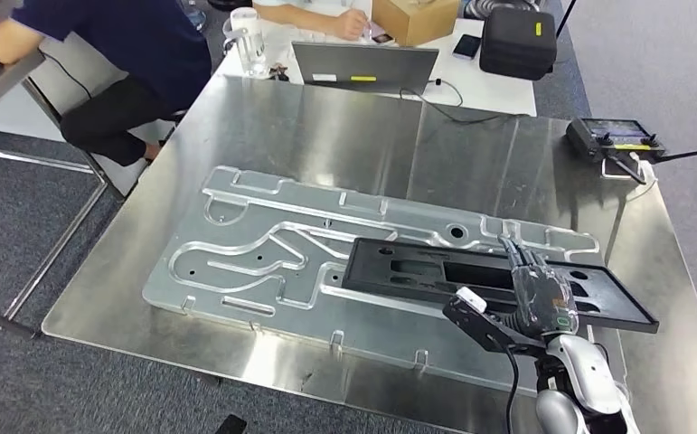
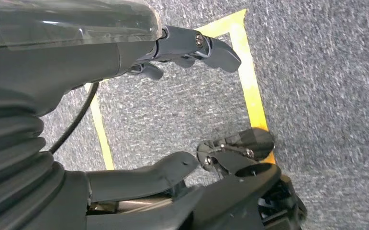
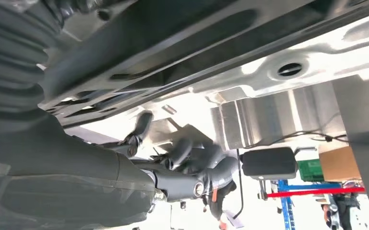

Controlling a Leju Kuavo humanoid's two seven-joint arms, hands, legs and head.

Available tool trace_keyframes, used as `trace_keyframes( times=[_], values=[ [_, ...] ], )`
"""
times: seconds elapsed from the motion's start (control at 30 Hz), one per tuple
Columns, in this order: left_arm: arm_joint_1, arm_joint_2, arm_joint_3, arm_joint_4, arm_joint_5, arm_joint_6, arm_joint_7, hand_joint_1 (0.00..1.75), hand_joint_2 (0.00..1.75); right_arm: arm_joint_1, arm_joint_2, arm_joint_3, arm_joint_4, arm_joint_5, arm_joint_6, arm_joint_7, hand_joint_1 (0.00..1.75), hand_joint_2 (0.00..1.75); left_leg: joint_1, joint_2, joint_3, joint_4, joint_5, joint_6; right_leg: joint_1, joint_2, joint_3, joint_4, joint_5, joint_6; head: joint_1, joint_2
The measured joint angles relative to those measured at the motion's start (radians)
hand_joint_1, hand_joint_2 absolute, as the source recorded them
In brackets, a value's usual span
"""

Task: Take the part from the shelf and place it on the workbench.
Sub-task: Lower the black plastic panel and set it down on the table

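Workbench: a square, bare sheet-metal workbench top (image 1: 344, 136), shiny and reflective, standing on grey carpet (image 1: 19, 217).
Fixture: a large flat machined aluminium plate with winding grooves (image 1: 263, 258) lies on the workbench, running from the far left towards the near right.
Room: beyond the far edge stands a white table (image 1: 498, 86) carrying a grey laptop (image 1: 362, 65), a clear plastic jug (image 1: 248, 41), a brown cardboard box (image 1: 414, 18) and a black zipped case (image 1: 516, 41). A person in a dark blue top (image 1: 118, 41) sits at the far left. A black remote controller with antennas (image 1: 611, 137) rests at the workbench's far right corner.
Floor: in the left wrist view, grey carpet marked with yellow tape (image 2: 249, 81).
Part: a long flat black rectangular frame with slotted cut-outs (image 1: 435, 271) lies over the right end of the grooved plate, its right end reaching past the plate's edge.
Right hand: the right hand (image 1: 534, 294) sits over the frame's near right portion, fingers lying on top of it; whether they actually clasp it, I cannot tell.
Left hand: the left hand (image 2: 163, 110) hangs above the floor, fingers spread apart, holding nothing.
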Motion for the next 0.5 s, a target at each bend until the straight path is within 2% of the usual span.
trace_keyframes(
  times=[0.07,0.17,0.2,0.23,0.27,0.3,0.37,0.4,0.5],
  values=[
    [-0.001,0.000,0.001,0.000,0.001,-0.003,-0.001,0.00,0.00,0.002,0.001,-0.005,-0.001,-0.001,-0.001,0.000,0.00,0.00,0.005,0.001,0.008,-0.010,0.003,0.010,-0.003,-0.001,-0.019,0.046,-0.031,0.011,0.001,0.000],
    [-0.004,0.000,0.001,0.000,0.003,-0.011,-0.002,0.00,0.00,0.011,0.001,-0.010,0.000,-0.001,-0.001,0.000,0.00,0.00,0.006,0.002,0.012,-0.013,0.000,0.017,-0.011,-0.002,-0.112,0.220,-0.104,0.026,0.002,0.000],
    [-0.004,0.000,0.001,0.000,0.005,-0.015,-0.001,0.00,0.00,0.014,0.001,-0.010,0.000,-0.001,-0.001,-0.001,0.00,0.00,0.006,0.002,0.013,-0.013,-0.001,0.017,-0.014,-0.002,-0.134,0.252,-0.105,0.029,0.002,0.000],
    [-0.003,0.000,0.002,0.000,0.007,-0.018,-0.001,0.00,0.00,0.017,0.001,-0.011,0.000,-0.001,-0.001,-0.001,0.00,0.00,0.007,0.002,0.015,-0.013,-0.003,0.016,-0.017,-0.003,-0.138,0.249,-0.087,0.031,0.002,0.000],
    [-0.003,0.000,0.002,0.000,0.009,-0.021,0.000,0.00,0.00,0.019,0.001,-0.011,0.000,-0.002,-0.001,-0.001,0.00,0.00,0.007,0.002,0.017,-0.012,-0.004,0.015,-0.019,-0.004,-0.123,0.208,-0.053,0.032,0.002,0.000],
    [-0.003,0.000,0.003,0.000,0.011,-0.026,-0.003,0.00,0.00,0.019,0.001,-0.011,0.000,-0.002,-0.001,-0.001,0.00,0.00,0.008,0.001,0.020,-0.011,-0.005,0.012,-0.021,-0.004,-0.095,0.141,-0.014,0.032,0.002,0.000],
    [-0.004,0.000,0.004,0.000,0.015,-0.040,-0.018,0.00,0.00,0.020,0.002,-0.012,-0.001,-0.003,-0.001,-0.001,0.00,0.00,0.006,-0.001,0.020,-0.007,-0.006,0.004,-0.018,-0.003,-0.046,0.030,0.034,0.028,0.002,0.000],
    [-0.005,0.000,0.005,0.000,0.017,-0.047,-0.026,0.00,0.00,0.020,0.002,-0.012,-0.001,-0.004,-0.002,-0.001,0.00,0.00,0.005,-0.001,0.019,-0.006,-0.006,-0.002,-0.015,-0.002,-0.037,0.005,0.040,0.024,0.002,0.000],
    [-0.005,0.001,0.007,0.000,0.018,-0.054,-0.036,0.00,0.00,0.023,0.002,-0.013,-0.001,-0.006,-0.002,-0.002,0.00,0.00,0.005,-0.002,0.016,-0.005,-0.006,-0.018,-0.012,-0.001,-0.039,-0.002,0.045,0.008,0.001,0.000]
  ],
)
